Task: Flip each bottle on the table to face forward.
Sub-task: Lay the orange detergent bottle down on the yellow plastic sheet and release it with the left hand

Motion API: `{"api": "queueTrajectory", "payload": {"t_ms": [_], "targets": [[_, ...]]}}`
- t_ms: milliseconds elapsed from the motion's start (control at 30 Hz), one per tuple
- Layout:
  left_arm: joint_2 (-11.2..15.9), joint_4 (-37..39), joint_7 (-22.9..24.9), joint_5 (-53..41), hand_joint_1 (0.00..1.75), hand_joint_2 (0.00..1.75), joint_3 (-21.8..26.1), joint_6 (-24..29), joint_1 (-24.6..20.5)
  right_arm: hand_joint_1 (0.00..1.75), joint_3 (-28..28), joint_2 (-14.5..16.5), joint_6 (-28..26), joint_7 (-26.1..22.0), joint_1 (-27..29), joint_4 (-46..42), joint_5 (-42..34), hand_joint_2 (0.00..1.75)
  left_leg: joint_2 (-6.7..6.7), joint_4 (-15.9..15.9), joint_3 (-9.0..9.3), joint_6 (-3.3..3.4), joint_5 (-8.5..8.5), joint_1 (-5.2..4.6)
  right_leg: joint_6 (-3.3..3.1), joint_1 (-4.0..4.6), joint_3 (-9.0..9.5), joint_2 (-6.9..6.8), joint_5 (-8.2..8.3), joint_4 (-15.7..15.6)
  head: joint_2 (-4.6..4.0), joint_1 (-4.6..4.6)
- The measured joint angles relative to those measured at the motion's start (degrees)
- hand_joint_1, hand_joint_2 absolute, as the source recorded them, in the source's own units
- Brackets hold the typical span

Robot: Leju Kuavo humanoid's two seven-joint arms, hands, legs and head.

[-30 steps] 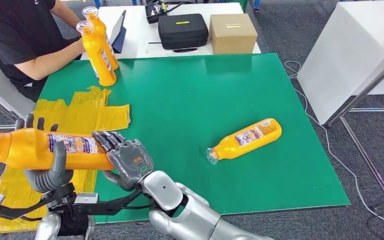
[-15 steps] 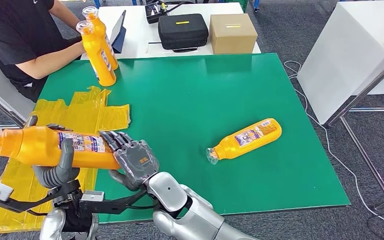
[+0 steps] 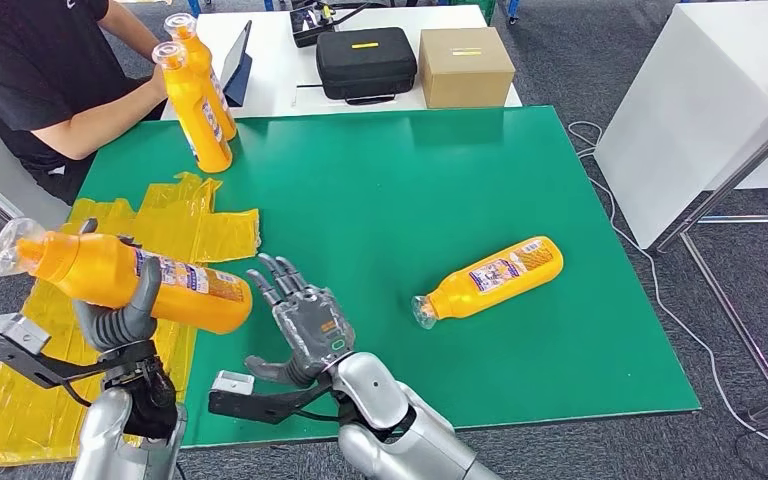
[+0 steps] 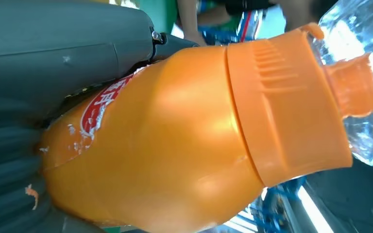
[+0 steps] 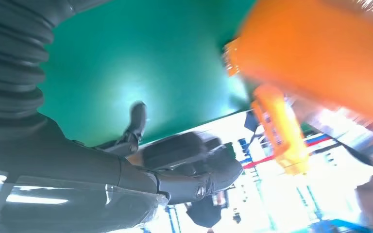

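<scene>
My left hand (image 3: 118, 318) grips an orange bottle (image 3: 130, 280) around its middle and holds it above the table's near left corner, clear cap end raised to the left; up close the bottle (image 4: 184, 141) nearly fills the left wrist view. My right hand (image 3: 303, 322) hovers just right of the bottle's base with fingers spread, holding nothing. A second orange bottle (image 3: 492, 277) lies on its side on the green table (image 3: 380, 190), cap to the left. Two more orange bottles (image 3: 198, 90) stand upright at the far left corner, beside a person's hand.
Yellow plastic bags (image 3: 165, 225) lie across the table's left side and hang over its edge. A person in black (image 3: 30, 70) sits at the far left. Behind the green table stand a black case (image 3: 365, 62) and a cardboard box (image 3: 465, 66). A white table (image 3: 700, 90) is at right.
My right hand has let go of the bottle's base and drawn away to the right, fingers opening. My left hand has tilted the bottle, raising its cap end and shifting it right.
</scene>
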Motion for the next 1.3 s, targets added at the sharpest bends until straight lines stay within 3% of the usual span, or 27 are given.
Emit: {"api": "queueTrajectory", "payload": {"t_ms": [133,367,500,567,667,733,867,1033,1300], "targets": [[1.0,3.5,0.5,-3.2,1.75,1.75,2.1,1.8,-1.3,0.00,-2.4,-1.3,-0.7,-0.2,1.6,-2.5,0.0,0.00,-0.02,0.0,-0.01,0.00,0.00,0.00,0.00,0.00,0.00,-0.02,0.00,0.0,0.00,0.01],[4.4,13.9,-2.7,-14.2,1.75,1.75,5.7,9.2,-5.3,0.00,-6.0,-4.4,-0.6,-0.9,5.8,-7.4,0.4,0.00,-0.03,0.0,-0.01,0.00,0.00,0.00,0.00,0.00,0.00,-0.03,-0.01,0.0,0.00,0.00],[6.5,19.8,-5.8,-29.6,1.75,1.75,6.0,20.9,-8.0,0.00,-6.9,-6.0,-0.5,-1.5,7.8,-9.5,0.3,0.00,-0.02,0.0,-0.01,0.00,0.00,0.00,0.00,0.01,0.01,-0.02,-0.01,0.0,-0.01,0.00],[7.5,22.4,-5.4,-36.6,1.75,1.75,6.0,23.4,-9.1,0.00,-7.3,-6.8,-0.4,-1.8,8.4,-10.4,-0.3,0.00,-0.02,0.0,-0.01,0.00,0.00,0.00,0.00,0.01,0.01,-0.02,-0.01,0.0,0.00,0.01],[8.3,25.5,-4.4,-56.6,1.75,1.75,7.6,25.6,-9.9,0.00,-7.6,-7.7,0.3,-2.4,8.9,-11.4,-1.7,0.00,0.00,0.0,-0.01,0.00,0.00,0.00,0.00,0.00,0.01,-0.02,-0.01,0.0,0.00,0.00],[8.3,26.7,-4.3,-67.2,1.75,1.75,9.5,26.0,-10.0,0.00,-7.8,-8.1,0.7,-2.6,8.9,-11.6,-2.3,0.00,-0.01,0.0,-0.01,0.00,0.00,0.00,0.00,0.00,0.01,-0.02,-0.01,0.0,-0.01,0.01],[7.9,28.0,-4.8,-74.7,1.75,1.75,12.4,26.2,-10.0,0.00,-8.0,-8.7,1.1,-3.0,8.9,-11.9,-3.2,0.00,0.01,0.0,-0.01,0.00,0.00,-0.01,0.00,0.00,0.00,0.01,0.00,0.0,-0.01,0.01],[5.6,27.5,-9.8,-92.8,1.75,1.75,18.5,26.3,-9.5,0.00,-7.8,-8.8,2.0,-4.8,7.6,-11.1,-6.5,0.00,-0.03,0.0,-0.02,0.00,0.00,0.00,0.00,0.00,0.04,-0.03,-0.01,0.0,0.00,0.01],[4.1,26.1,-9.0,-101.0,1.75,1.75,20.6,26.4,-5.3,0.00,-5.8,-9.5,1.7,-8.4,4.3,-6.7,-11.2,0.00,-0.02,0.0,-0.01,0.00,0.00,-0.01,0.00,0.00,0.03,-0.02,-0.01,0.0,0.00,0.00]]}}
